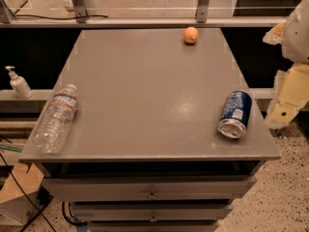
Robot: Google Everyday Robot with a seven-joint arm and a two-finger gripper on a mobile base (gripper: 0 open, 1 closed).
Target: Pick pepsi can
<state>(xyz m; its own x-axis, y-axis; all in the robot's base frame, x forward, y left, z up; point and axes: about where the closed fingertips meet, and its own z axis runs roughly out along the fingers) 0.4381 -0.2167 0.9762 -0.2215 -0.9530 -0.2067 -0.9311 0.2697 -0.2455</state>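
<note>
The pepsi can (235, 113) is dark blue with white markings and a silver end. It lies on its side near the right front corner of the grey table (145, 91), with its silver end facing the front. My gripper (285, 98) shows as cream-coloured parts at the right edge of the view. It sits beyond the table's right edge, to the right of the can and apart from it, and it holds nothing.
A clear plastic water bottle (55, 118) lies on its side at the table's left front edge. An orange (190, 35) sits at the far edge. A white pump bottle (18, 83) stands on a ledge to the left. Drawers (152, 190) are below the tabletop.
</note>
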